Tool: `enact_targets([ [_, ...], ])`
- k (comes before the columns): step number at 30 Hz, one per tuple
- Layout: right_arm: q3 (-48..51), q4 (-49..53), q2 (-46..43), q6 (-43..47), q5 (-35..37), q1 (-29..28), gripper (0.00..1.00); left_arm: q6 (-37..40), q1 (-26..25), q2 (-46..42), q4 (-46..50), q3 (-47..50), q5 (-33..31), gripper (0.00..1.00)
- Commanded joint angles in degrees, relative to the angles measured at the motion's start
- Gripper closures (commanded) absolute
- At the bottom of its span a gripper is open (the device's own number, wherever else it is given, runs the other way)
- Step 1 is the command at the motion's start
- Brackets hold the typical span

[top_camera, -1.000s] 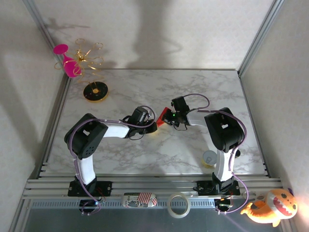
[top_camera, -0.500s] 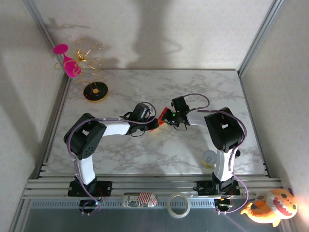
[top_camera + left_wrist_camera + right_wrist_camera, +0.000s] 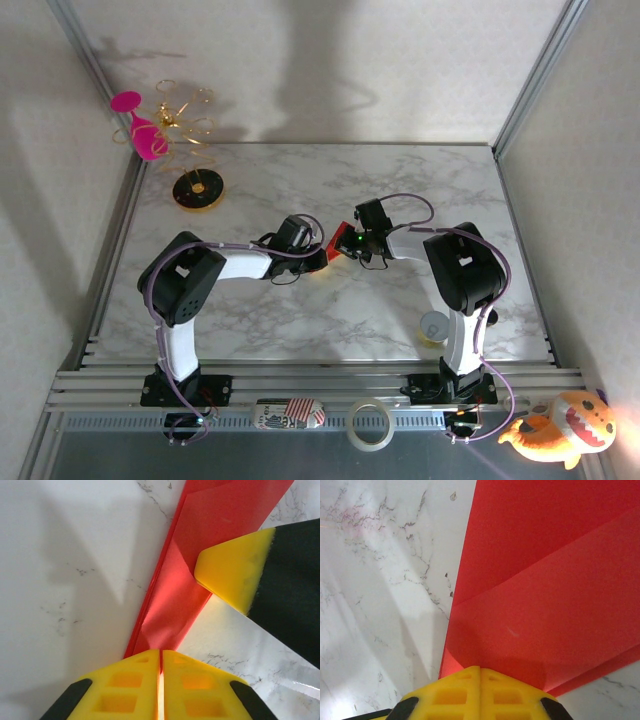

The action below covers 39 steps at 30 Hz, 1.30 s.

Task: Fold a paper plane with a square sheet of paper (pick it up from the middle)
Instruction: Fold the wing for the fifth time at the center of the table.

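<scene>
On the marble desk (image 3: 300,320), seen from above, the two arms meet nose to nose at the middle. Only a small red sliver of the square sheet of paper (image 3: 333,246) shows between them; the wrists cover the rest, so its outline cannot be read from that view.

The left wrist camera gives more. The left fingers (image 3: 125,680) are pressed together with no more than a hairline seam between them, and the narrow lower end of the sheet (image 3: 180,575) runs into that seam. The sheet is folded over on itself into a long tapering strip with layered edges along its left side, and its upper end is cut off by the top of the frame. One yellow tip of the right fingers (image 3: 232,572) lies on the strip's right edge. Whatever sits below that tip is hidden under the paper.

In the right wrist camera the right fingers (image 3: 455,695) are also closed tight. The red paper (image 3: 545,580) runs in between them, with a diagonal crease across it, and it is cropped at the top and right. Both pairs of fingers therefore grip the sheet, which lies low over the desk. Whether it touches the surface cannot be told.

At the far left corner a pink wine glass (image 3: 140,135) hangs tilted on a gold wire stand (image 3: 196,188).
</scene>
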<state>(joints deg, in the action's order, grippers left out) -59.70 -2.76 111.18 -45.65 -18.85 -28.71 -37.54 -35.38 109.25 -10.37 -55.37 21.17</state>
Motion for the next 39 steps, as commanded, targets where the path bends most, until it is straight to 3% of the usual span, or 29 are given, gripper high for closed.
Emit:
enact_targets([
  [1,1.92,8.74,4.40,1.35,7.77,0.14,0.96,0.97,0.38,0.96,3.07,1.83,-1.45,0.91],
  [14,1.01,-1.33,-5.95,4.68,-0.33,-0.44,0.95,1.86,0.48,2.01,3.43,2.75,-2.66,1.00],
  [26,1.39,-1.10,-1.97,1.73,-2.70,-3.32,0.95,1.86,0.48,1.84,3.16,2.20,-1.93,1.00],
  [35,1.30,2.35,0.69,0.74,1.03,-3.46,0.95,1.80,0.48,0.68,3.08,1.35,-1.19,1.00],
  [39,1.22,5.07,1.49,0.74,3.69,-3.46,0.95,2.10,0.40,-1.61,1.49,-0.20,2.13,0.96],
])
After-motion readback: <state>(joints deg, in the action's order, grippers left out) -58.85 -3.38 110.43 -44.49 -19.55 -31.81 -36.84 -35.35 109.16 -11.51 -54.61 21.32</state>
